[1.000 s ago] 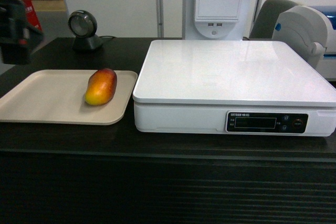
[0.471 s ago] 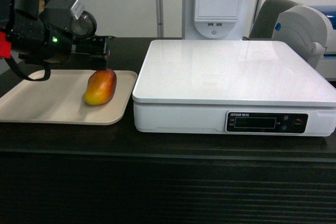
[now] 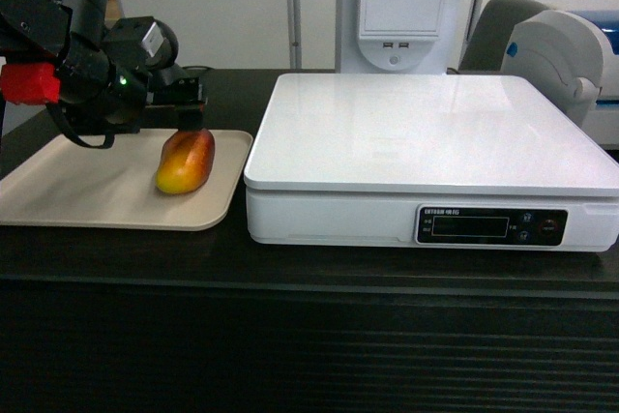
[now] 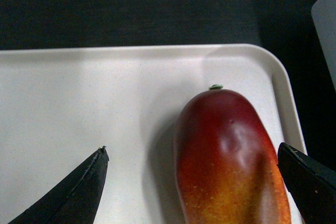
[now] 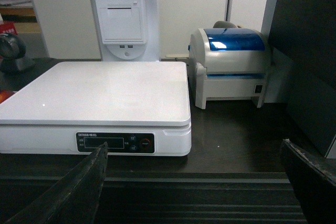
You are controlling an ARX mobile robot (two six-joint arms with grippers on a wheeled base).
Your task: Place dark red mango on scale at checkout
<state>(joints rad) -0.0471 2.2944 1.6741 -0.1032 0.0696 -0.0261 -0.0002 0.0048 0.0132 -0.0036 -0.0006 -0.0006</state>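
Note:
The dark red mango (image 3: 186, 162) lies on a beige tray (image 3: 87, 191) on the dark checkout counter (image 3: 309, 268), left of the white scale (image 3: 426, 132). My left gripper (image 3: 191, 108) hangs open just above the mango's far, red end. In the left wrist view the mango (image 4: 231, 161) lies between the spread fingers of the left gripper (image 4: 191, 148), nearer the right finger, and neither finger touches it. The right gripper (image 5: 193, 144) is open and holds nothing, above the level of the counter top, facing the scale (image 5: 100, 98). The head view does not show it.
A label printer with a blue lid (image 5: 231, 66) stands right of the scale. A white receipt kiosk (image 3: 401, 7) rises behind it. A round barcode scanner (image 5: 10, 51) sits at the back left, partly hidden by my left arm in the head view.
My left arm has come in from the left edge across the tray and now hovers over the mango's far end. The mango, tray and scale have not moved.

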